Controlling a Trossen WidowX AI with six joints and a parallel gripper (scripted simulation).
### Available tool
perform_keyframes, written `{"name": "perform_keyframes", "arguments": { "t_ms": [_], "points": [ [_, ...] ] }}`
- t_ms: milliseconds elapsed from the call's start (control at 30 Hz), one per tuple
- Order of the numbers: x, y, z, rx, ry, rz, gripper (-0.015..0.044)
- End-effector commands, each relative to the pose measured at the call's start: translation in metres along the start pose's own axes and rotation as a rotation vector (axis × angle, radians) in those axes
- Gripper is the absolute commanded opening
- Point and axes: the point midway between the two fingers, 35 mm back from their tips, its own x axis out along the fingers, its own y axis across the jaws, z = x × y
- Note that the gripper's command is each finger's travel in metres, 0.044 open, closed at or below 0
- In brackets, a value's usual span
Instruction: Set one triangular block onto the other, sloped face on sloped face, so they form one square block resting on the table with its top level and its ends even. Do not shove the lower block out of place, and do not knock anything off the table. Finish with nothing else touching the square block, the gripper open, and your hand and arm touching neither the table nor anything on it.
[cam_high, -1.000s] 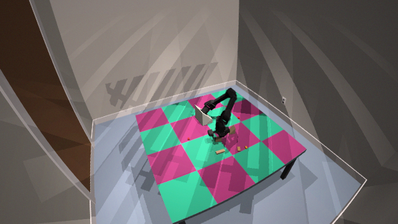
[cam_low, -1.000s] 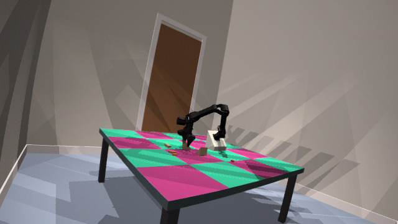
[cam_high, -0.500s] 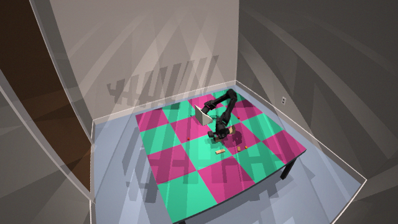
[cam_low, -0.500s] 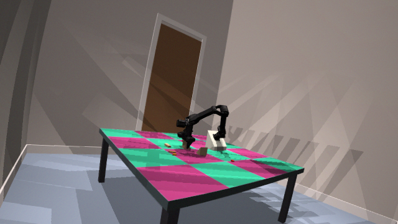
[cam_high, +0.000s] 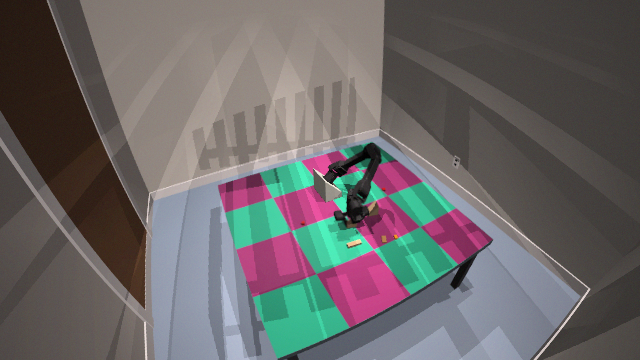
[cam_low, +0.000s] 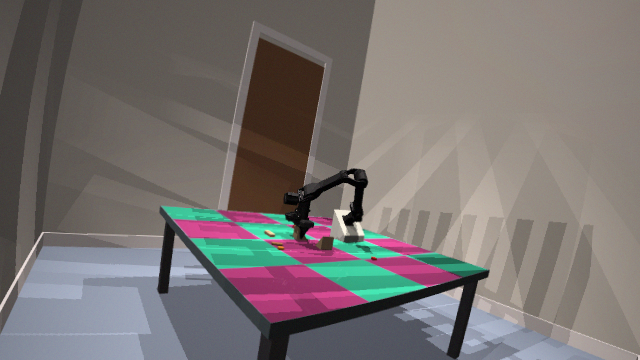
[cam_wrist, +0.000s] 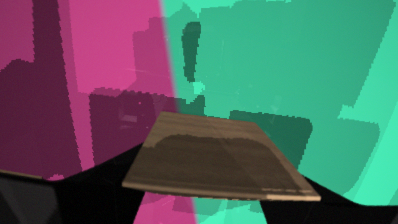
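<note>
Wrist only — block's (cam_wrist: 220, 157) broad face.

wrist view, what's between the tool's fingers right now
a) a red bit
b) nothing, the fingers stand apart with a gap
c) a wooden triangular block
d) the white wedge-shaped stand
c: the wood-grained triangular block sits between the tool's two black fingers, one at either side of it.
</note>
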Motion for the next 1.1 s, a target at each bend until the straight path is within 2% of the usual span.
{"name": "perform_keyframes", "arguments": {
  "t_ms": [0, 67, 100, 733, 1067],
  "points": [
    [-0.008, 0.000, 0.000, 0.000, 0.000, 0.000, 0.0058],
    [-0.018, 0.000, 0.001, -0.001, -0.001, -0.001, 0.0006],
    [-0.023, 0.000, 0.001, -0.002, -0.001, -0.001, 0.0000],
    [-0.027, -0.001, -0.001, -0.033, 0.005, 0.002, 0.0000],
    [-0.027, -0.001, -0.001, -0.286, 0.005, 0.001, 0.0000]
  ]
}}
